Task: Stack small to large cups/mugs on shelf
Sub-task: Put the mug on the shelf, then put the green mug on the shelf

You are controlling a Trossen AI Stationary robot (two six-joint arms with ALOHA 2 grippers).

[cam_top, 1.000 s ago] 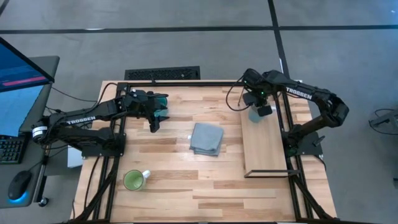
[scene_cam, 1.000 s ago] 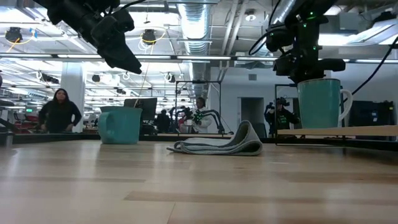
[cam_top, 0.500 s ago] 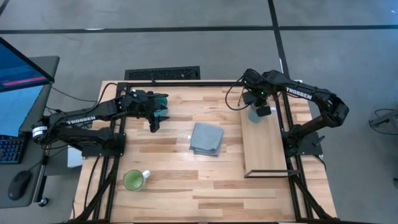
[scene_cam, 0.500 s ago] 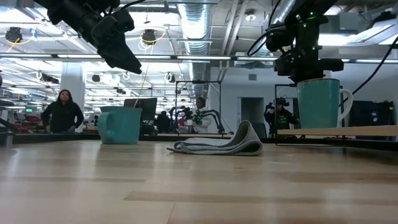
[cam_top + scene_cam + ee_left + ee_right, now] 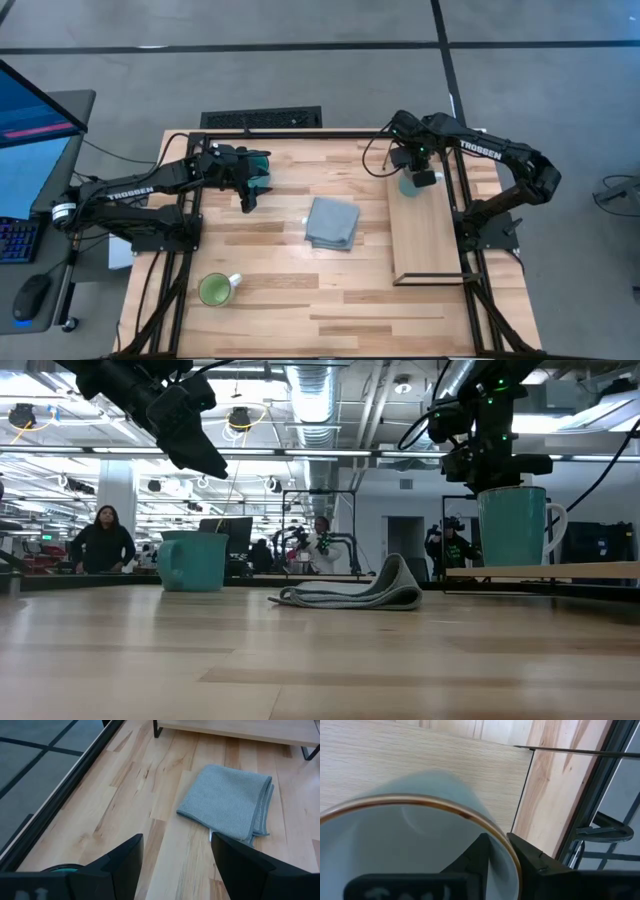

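2 arms (image 5: 150, 190) over slatted wooden tabletop (image 5: 280, 290), busy open workshop

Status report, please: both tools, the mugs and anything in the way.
Right tool shut on teal mug rim, mug on shelf. Left tool open above second teal mug. Green mug untouched. Cloth mid-table, blocking nothing.

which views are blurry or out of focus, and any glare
Right wrist view: the teal mug the right gripper pinches by its rim is soft. Left wrist view: the left gripper fingers and the grey cloth are sharp. Low view: bright ceiling strips glare; the near tabletop is soft.
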